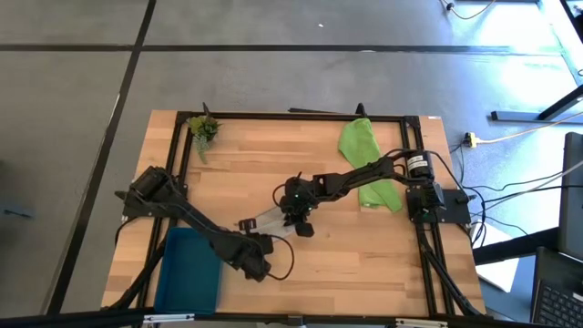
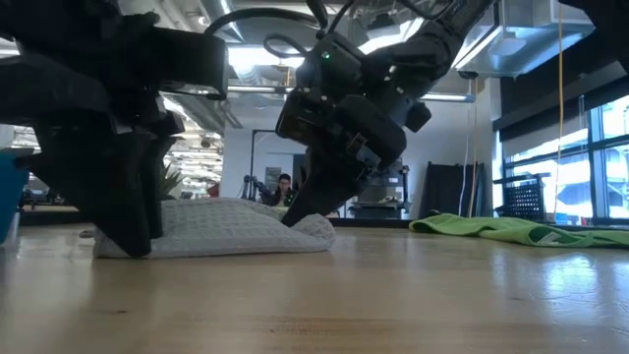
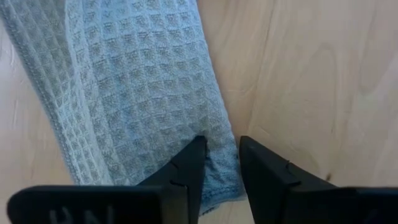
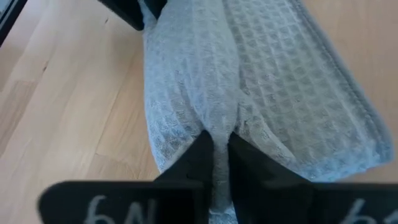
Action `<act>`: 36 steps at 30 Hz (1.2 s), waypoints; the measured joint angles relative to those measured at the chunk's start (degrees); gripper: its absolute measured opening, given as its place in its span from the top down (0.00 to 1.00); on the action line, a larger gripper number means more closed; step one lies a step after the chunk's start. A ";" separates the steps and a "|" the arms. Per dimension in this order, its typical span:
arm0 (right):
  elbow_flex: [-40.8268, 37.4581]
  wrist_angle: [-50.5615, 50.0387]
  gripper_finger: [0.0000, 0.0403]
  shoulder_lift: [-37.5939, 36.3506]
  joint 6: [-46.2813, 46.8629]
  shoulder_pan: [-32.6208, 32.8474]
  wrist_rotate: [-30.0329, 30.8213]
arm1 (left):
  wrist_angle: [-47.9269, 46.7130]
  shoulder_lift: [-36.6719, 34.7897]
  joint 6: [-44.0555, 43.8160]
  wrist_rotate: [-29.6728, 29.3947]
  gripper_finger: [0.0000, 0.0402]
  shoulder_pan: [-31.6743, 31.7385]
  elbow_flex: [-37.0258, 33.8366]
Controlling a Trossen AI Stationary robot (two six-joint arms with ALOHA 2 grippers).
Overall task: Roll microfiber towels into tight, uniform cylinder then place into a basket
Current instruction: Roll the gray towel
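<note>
The light grey towel [image 1: 266,219] lies as a narrow, long bundle on the wooden table's middle, resting along its length [image 2: 226,231]. My left gripper [image 1: 248,232] is at the end nearer the basket, closing on it [image 3: 222,163]. My right gripper [image 1: 293,217] is at the other end, shut on a fold [image 4: 217,146]. The lime green towel [image 1: 366,157] lies spread at the far right, touched by nothing. The teal basket [image 1: 187,271] stands at the near left. My left gripper has a strip of the grey towel's long edge [image 3: 222,155], close to the towel's end, between its two fingers. The fingers come steeply from above. That end lies flat on the table; how many layers are caught, I cannot tell. My right gripper pinches a raised fold at the towel's other end [image 4: 219,127] between its narrowly parted fingers, and the cloth puckers toward them. The fingers slant down from the table's right side, along the bundle. The towel rests on the table [image 2: 310,231].
A small green plant sprig [image 1: 202,128] lies at the far left corner. A black frame [image 1: 301,116] runs round the tabletop. Bare wood lies near the front edge [image 1: 364,273]. A person sits far behind the table [image 2: 283,187].
</note>
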 joint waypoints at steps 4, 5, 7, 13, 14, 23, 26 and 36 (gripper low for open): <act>-0.05 1.14 0.84 0.05 1.21 0.00 -0.32 | -0.04 0.00 -0.14 0.66 0.78 0.04 -0.02; -0.07 1.49 0.82 0.05 1.21 0.00 -0.34 | -0.04 0.00 -0.22 0.68 0.79 0.04 -0.02; -0.07 2.11 0.78 0.12 1.14 0.02 -0.34 | -0.04 0.00 -0.27 0.96 0.79 0.11 -0.04; -0.04 3.08 0.64 -0.10 0.75 0.07 -0.34 | -0.08 -0.01 -0.26 1.57 0.81 0.11 -0.07; -0.04 3.01 0.62 -0.21 0.77 0.07 -0.32 | -0.11 -0.02 -0.27 1.66 0.82 0.11 -0.07; -0.15 -2.44 0.57 -6.00 -3.65 -1.17 1.00 | -0.52 -0.04 -0.35 1.74 0.89 0.11 -0.09; -0.07 -5.59 0.57 -8.73 -6.05 -0.85 4.93 | -0.74 -0.04 -0.35 1.76 0.91 0.11 -0.09; -0.04 -16.12 0.57 -13.87 -15.24 7.23 10.55 | -0.83 -0.11 -0.33 1.90 0.99 0.09 -0.07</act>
